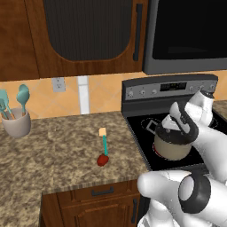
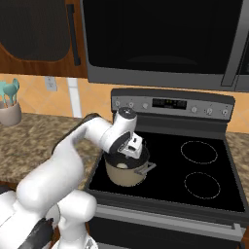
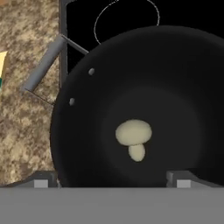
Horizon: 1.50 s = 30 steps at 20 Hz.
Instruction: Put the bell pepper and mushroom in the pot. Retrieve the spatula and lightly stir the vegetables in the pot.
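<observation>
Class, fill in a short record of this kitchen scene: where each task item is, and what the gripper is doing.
mushroom: on the floor of the pot
pot: on the stove's front left burner
bell pepper: on the counter, at the spatula's handle end
spatula: flat on the counter, left of the stove
gripper: above the pot, open, holding nothing

Pot (image 3: 78, 131) mouth open below gripper (image 3: 112, 183), only mushroom (image 3: 134, 138) at frame centre; handle (image 3: 43, 63) upper left.

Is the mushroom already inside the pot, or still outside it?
Inside. In the hand view the mushroom lies on the dark bottom of the pot, with the gripper open above it.
</observation>
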Motion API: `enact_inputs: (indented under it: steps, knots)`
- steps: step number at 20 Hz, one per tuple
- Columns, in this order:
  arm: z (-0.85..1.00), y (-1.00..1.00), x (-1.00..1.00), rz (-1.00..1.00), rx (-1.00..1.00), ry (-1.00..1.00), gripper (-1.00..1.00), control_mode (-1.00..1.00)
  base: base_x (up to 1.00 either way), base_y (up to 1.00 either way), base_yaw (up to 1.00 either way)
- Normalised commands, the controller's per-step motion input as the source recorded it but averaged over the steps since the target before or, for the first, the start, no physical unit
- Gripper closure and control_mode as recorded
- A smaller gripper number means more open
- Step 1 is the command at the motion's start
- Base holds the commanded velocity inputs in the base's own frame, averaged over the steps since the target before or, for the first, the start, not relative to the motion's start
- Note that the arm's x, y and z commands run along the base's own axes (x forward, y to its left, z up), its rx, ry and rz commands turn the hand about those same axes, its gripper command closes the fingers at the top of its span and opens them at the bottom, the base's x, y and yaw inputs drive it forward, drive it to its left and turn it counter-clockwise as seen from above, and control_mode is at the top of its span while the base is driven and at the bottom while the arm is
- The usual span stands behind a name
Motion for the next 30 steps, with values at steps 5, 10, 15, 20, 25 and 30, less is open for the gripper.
enact_inputs:
  steps: [5,10,15,20,25,30]
  knots:
    - [0.6,0.69,-0.9,0.0,0.01,-0.02,-1.0,-1.0,0.0,0.0,0.0]
    - [0.42,1.0,-0.8,0.0,0.0,0.01,-1.0,-1.0,0.0,0.0,0.0]
    - [0.15,1.0,-0.26,0.0,0.0,0.08,-1.0,-1.0,0.0,0.0,0.0]
    - [0.0,1.0,0.02,0.0,0.01,0.13,-1.0,-1.0,0.0,0.0,0.0]
    - [-0.05,1.0,0.41,0.0,0.0,0.18,-1.0,-1.0,0.0,0.0,0.0]
    - [-0.3,0.77,0.72,0.0,0.0,0.28,-1.0,-1.0,0.0,0.0,0.0]
